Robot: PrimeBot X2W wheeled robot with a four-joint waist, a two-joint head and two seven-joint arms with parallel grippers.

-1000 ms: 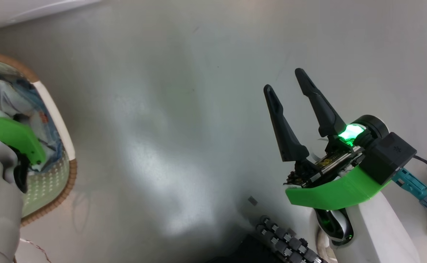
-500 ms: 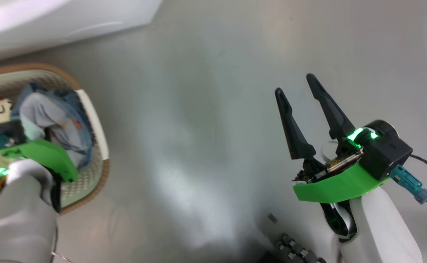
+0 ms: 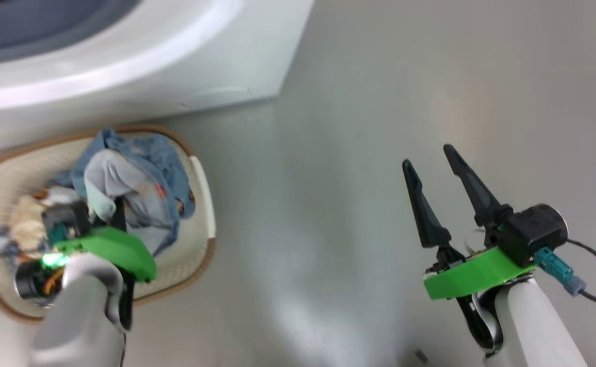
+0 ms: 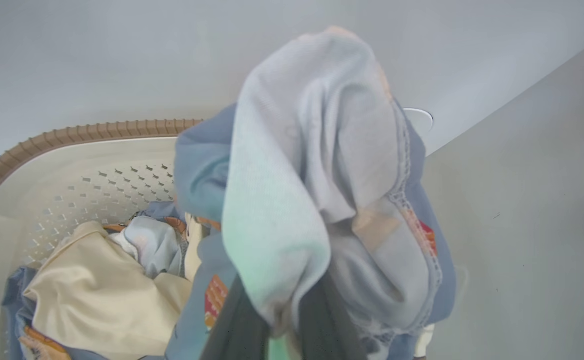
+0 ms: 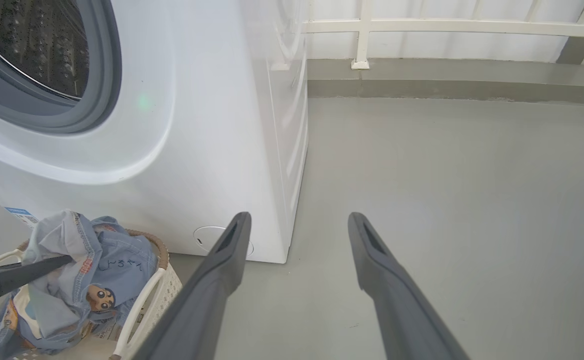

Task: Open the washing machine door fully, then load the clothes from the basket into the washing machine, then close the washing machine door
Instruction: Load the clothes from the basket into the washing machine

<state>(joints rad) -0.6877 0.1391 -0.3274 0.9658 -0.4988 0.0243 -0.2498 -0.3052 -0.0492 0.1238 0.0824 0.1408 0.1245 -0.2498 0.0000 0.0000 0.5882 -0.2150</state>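
Left gripper (image 4: 282,327): fingers pinched shut on a light blue piece of the clothes (image 4: 321,175), bunched up above the basket (image 4: 97,185), lower end draping inside next to a cream piece (image 4: 92,280). Right gripper (image 3: 427,157): fingers spread wide, holding nothing, over bare floor (image 3: 338,168). The washing machine (image 5: 212,125) stands right behind the basket, drum (image 5: 37,45) uncovered.

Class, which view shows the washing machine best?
The right wrist view: the washing machine shows its drum, gasket and side. The head view catches a blurred lower front; the left wrist view, white panel behind the clothes.
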